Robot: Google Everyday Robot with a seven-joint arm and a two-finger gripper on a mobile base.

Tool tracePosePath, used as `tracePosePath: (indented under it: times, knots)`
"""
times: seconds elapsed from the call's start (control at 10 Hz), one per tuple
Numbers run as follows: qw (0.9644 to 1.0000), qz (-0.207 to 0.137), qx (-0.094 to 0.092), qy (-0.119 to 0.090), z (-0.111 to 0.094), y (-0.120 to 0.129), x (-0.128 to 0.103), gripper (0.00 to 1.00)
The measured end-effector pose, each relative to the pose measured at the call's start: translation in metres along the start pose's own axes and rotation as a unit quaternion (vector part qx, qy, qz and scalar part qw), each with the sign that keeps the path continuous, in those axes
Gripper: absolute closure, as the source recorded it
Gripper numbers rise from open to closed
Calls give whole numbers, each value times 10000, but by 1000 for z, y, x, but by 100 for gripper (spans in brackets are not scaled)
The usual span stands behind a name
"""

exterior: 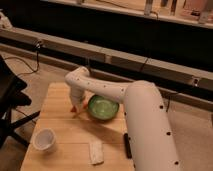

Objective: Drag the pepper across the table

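Observation:
The pepper shows as a tiny orange-red spot on the table, just left of the green bowl. My gripper hangs down from the white arm and reaches the tabletop right at the pepper, which peeks out beside it. The arm's wrist hides the gripper's upper part.
A white cup stands near the table's front left. A white folded cloth lies at the front middle, and a dark flat object lies to its right by the arm. A black chair is to the left of the table.

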Motion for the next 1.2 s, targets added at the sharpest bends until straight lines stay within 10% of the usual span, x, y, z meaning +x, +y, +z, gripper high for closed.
tracePosePath:
  times: [1.2]
  knots:
    - [9998,136,18,-150,-4,5,14,100]
